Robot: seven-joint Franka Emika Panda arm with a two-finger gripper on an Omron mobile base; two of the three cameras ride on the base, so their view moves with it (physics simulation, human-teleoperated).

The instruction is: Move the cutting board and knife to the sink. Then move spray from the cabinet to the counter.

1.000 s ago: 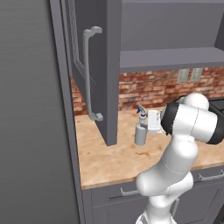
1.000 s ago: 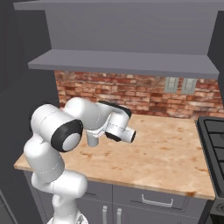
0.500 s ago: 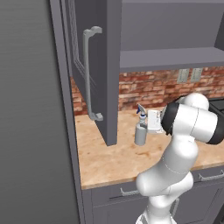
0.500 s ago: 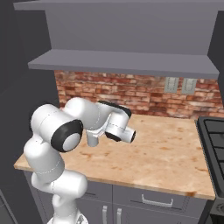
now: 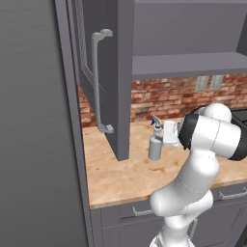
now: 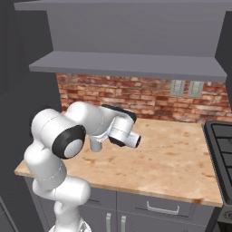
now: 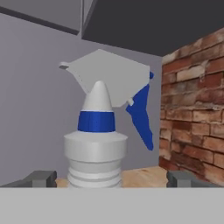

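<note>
The spray (image 5: 155, 143), a pale grey bottle with a white trigger head and blue trigger lever, stands upright on the counter (image 5: 120, 176) beside the open cabinet door (image 5: 118, 72). My gripper (image 7: 111, 179) is open and level with the bottle's neck. The spray (image 7: 97, 144) stands between the two fingertips (image 7: 41, 178) with a gap on each side, touching neither. In the right base view the arm covers most of the spray (image 6: 95, 145). The cutting board, knife and sink are out of view.
The cabinet door's long bar handle (image 5: 96, 82) hangs over the counter's left part. A grey shelf (image 6: 131, 67) runs above the brick wall (image 6: 149, 97). A black stove (image 6: 222, 145) borders the counter (image 6: 176, 158) on the right. Drawer fronts (image 6: 158, 207) lie below.
</note>
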